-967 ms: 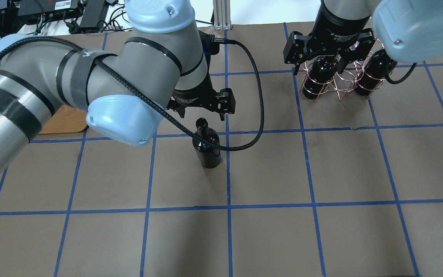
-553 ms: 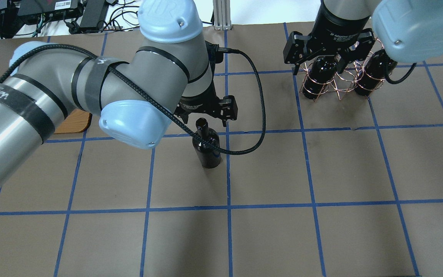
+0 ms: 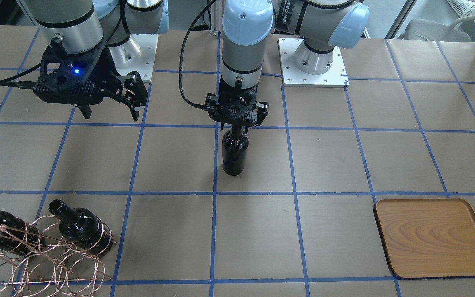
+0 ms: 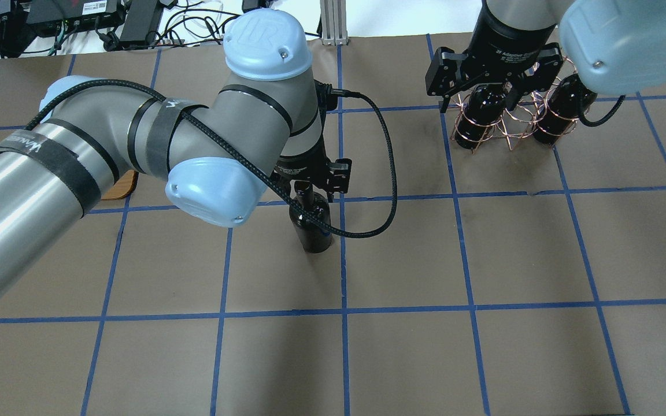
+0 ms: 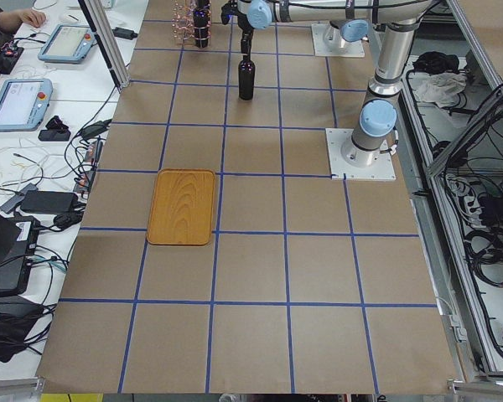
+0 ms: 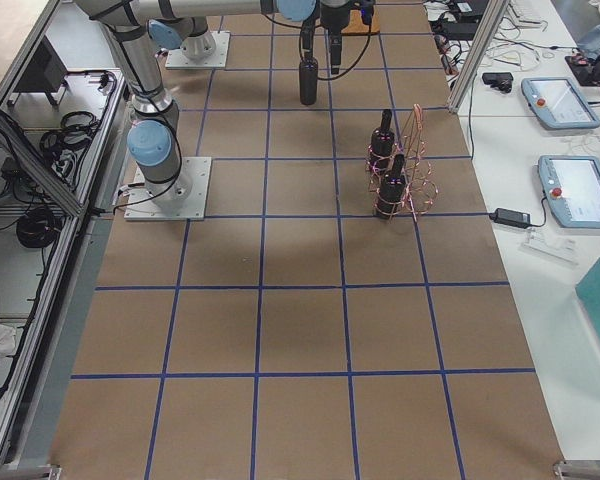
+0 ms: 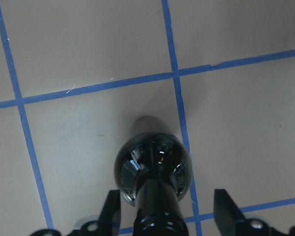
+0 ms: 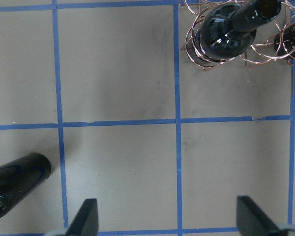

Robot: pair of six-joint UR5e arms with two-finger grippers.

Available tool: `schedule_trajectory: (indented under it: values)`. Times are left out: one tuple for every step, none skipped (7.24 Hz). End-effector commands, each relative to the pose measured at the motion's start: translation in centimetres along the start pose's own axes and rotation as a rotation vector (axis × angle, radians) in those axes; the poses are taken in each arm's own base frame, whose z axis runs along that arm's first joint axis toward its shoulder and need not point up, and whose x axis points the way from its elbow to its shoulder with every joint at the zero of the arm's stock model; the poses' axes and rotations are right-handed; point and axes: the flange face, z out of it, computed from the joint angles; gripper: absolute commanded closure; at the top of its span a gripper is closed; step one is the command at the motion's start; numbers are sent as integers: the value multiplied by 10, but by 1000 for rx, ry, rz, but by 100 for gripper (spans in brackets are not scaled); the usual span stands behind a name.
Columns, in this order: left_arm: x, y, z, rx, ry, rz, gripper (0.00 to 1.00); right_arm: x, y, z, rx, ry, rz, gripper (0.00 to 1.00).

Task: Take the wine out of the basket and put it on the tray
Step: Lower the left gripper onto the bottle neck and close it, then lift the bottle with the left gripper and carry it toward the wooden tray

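Note:
A black wine bottle [image 3: 234, 152] stands upright on the table's middle, apart from the basket; it also shows in the overhead view [image 4: 311, 225] and the left wrist view [image 7: 155, 164]. My left gripper [image 3: 237, 126] is open with its fingers [image 7: 110, 211] on either side of the bottle's neck, not touching it. The copper wire basket [image 3: 35, 264] holds two other black bottles [image 3: 78, 227]. My right gripper [image 3: 109, 111] is open and empty, raised above the table by the basket [image 4: 506, 130]. The wooden tray [image 3: 435, 237] lies empty at the table's far side from the basket.
The table is covered in brown paper with a blue tape grid [image 3: 295, 192]. In the overhead view the left arm hides most of the tray [image 4: 119, 188]. Cables and electronics [image 4: 78, 17] lie beyond the table's back edge.
My left gripper has moved over the standing bottle and come down around its neck. The right arm and the basket's bottles have not moved.

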Motion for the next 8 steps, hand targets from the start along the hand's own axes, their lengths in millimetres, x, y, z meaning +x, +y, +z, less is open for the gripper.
schedule_trajectory:
  values:
    - [-2,-3,-4,10,-3,-2,100,0,0,-1,2,-1,3,0]
    - [-2,-4,-7,17,-4,-4,100,0,0,-1,2,-3,3,0]
    - [-3,-4,-12,27,-5,-4,100,0,0,0,0,-3,6,0]
    - [-9,-5,-25,46,-22,-5,100,0,0,-1,2,-3,8,0]
    - [-40,-23,-45,48,-39,-27,100,0,0,-1,3,-3,8,0]
    - [-92,-45,-71,26,-38,-19,100,0,0,-1,3,-3,8,0]
    - [-146,-64,-87,4,-40,-14,100,-1,0,-1,3,-3,6,0]
    - [-210,-76,-106,7,-43,-22,100,-1,0,-1,3,-3,6,0]
